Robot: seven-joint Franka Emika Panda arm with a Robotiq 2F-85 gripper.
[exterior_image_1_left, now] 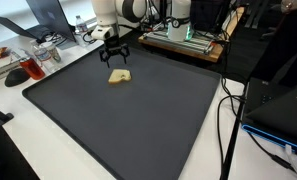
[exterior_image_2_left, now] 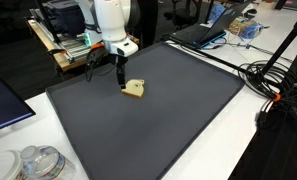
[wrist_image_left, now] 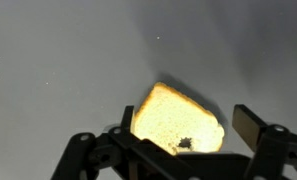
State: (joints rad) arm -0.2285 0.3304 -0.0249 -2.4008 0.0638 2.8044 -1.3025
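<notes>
Over the far end of the dark mat (exterior_image_1_left: 138,130), the fingers (wrist_image_left: 250,125) are held spread wide, w/ nothing gripped btwn them. The slice of bread (exterior_image_1_left: 119,76) is lying flat on the mat right below. In the wrist view it is framed btwn the two fingers, a bit off-centre, one dark speck on its top face. A small gap btwn fingertips and bread is seen in one exterior view, so no contact is made. Judged from that: approach and line-up are done. Descent, closing and lifting are not yet done, and the bread is untouched where it lies.

Round about, all else is kept off the mat. A laptop (exterior_image_2_left: 198,33) is parked at the mat's edge, w/ a bundle of cables (exterior_image_2_left: 273,80) beside it on the white surface (exterior_image_2_left: 188,160). A wooden rack (exterior_image_1_left: 183,40) of gear is set behind the arm (exterior_image_1_left: 108,12), and a clear plastic tub (exterior_image_2_left: 38,162) is placed near a mat corner. Nothing is found btwn fingers and bread, and the straight-down path is unblocked.
</notes>
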